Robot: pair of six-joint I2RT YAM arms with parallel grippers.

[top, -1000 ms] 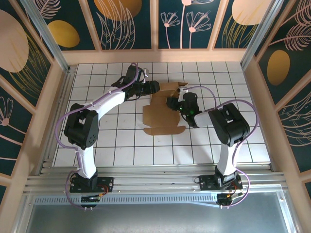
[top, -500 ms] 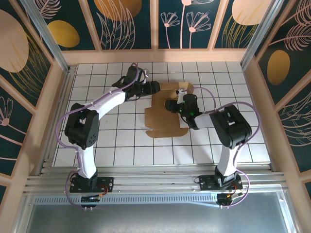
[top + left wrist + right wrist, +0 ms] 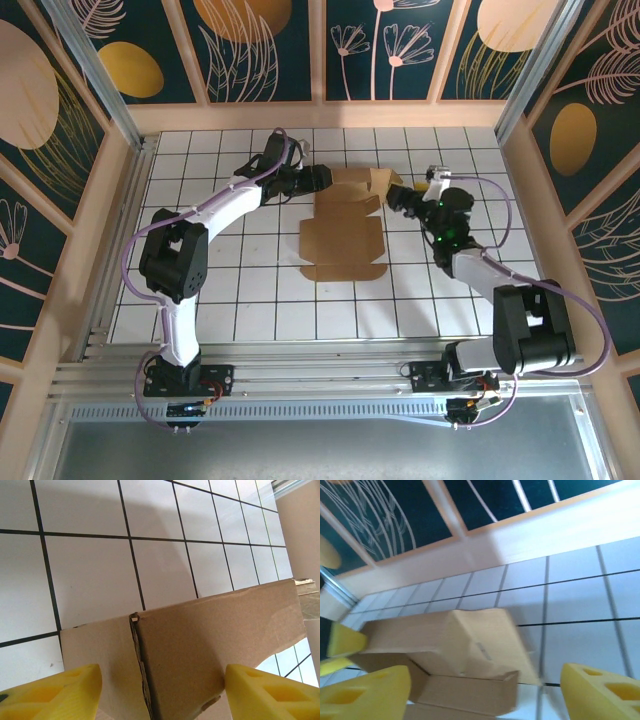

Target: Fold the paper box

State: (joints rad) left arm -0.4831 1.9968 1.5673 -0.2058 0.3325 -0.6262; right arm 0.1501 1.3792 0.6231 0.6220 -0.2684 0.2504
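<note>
We see the paper box (image 3: 343,225) as plain brown cardboard, matt and faintly grainy, its cut edge at the crease rough and fibrous. The pads (image 3: 55,692) of the left gripper (image 3: 160,692) and of the right gripper (image 3: 485,690) look to us like matt yellow foam or soft plastic. The table top (image 3: 250,290) is smooth, white and slightly shiny. The arms (image 3: 225,210) wear smooth white and black plastic shells; the rails (image 3: 320,375) at the near edge are bare ribbed metal, and the frame (image 3: 320,115) is pale matt wood
</note>
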